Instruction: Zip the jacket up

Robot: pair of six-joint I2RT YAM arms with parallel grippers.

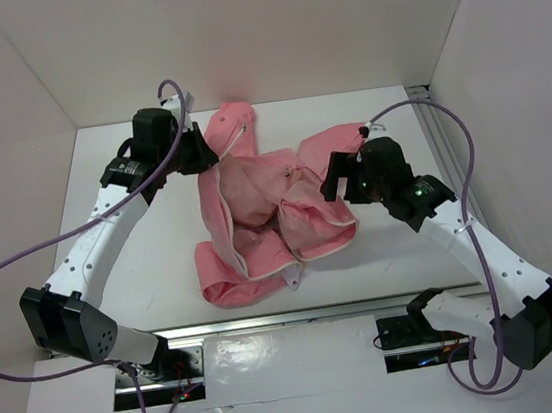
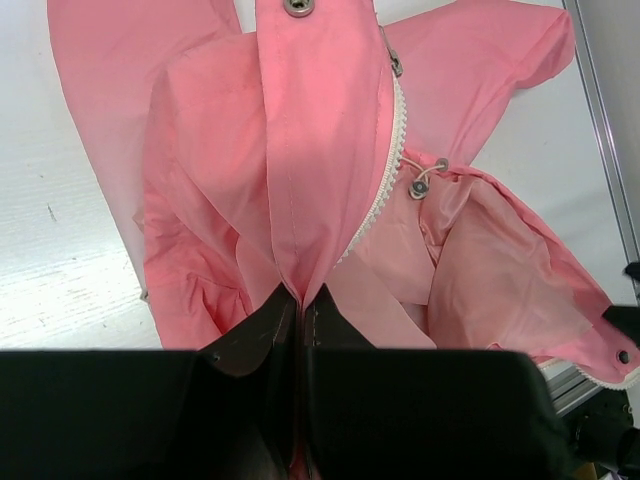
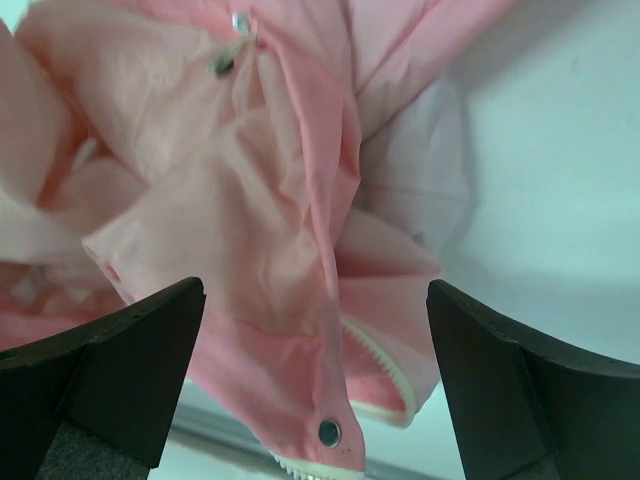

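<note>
- A crumpled salmon-pink fabric jacket (image 1: 266,208) lay unzipped in the middle of the white tabletop (image 1: 141,253), between the two arms.
- The left gripper (image 2: 301,298) was pinched tight on a fold at the jacket's far-left edge.
- The right gripper (image 3: 312,300) hung over the jacket's right side, jaws spread wide.
- White zipper teeth (image 2: 395,150) and a silver snap (image 2: 296,7) showed.
- Purple cables (image 1: 1,265) looped at both sides.

Salmon-pink jacket (image 1: 266,208), white zipper edging (image 2: 385,175)
</note>
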